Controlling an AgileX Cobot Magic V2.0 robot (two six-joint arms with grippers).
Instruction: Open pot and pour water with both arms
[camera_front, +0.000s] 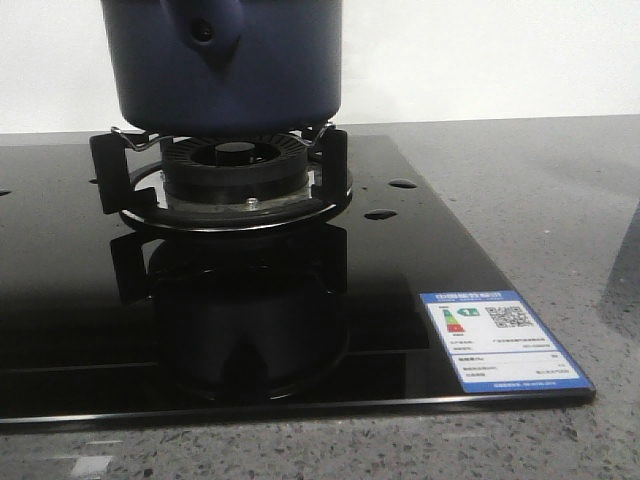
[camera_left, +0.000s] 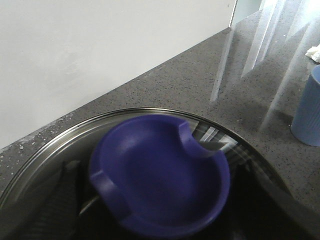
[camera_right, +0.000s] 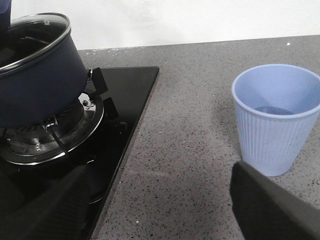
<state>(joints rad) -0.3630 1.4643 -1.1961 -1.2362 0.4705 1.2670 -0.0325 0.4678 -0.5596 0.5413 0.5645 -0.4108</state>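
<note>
The pot (camera_front: 220, 70) is seated on the burner (camera_front: 235, 165) of a black glass hob (camera_front: 60, 300), which is set into a grey speckled counter (camera_front: 520, 200). In the right wrist view the pot is seen with its glass lid on, so the opening step is judged not yet done.

The heaviest risk is judged to lie with the pot: if the lid (camera_left: 50, 145) is pulled sideways rather than straight up, the pot could be dragged off its supports. The lid could also be dropped on the glass hob if its blue knob (camera_left: 160, 150) is gripped off-centre. The light blue cup (camera_right: 272, 125), in which a little water is seen, stands on the counter well apart from the hob; it could be tipped or squeezed if it is approached carelessly.

The left gripper (camera_left: 155, 172) is held above the lid and pointed down, with its fingers spread wide on either side of the knob; no contact can be made out, and the view is blurred. The right gripper (camera_right: 160, 172) is held low over the counter between hob and cup, its fingers spread wide and nothing held.
</note>
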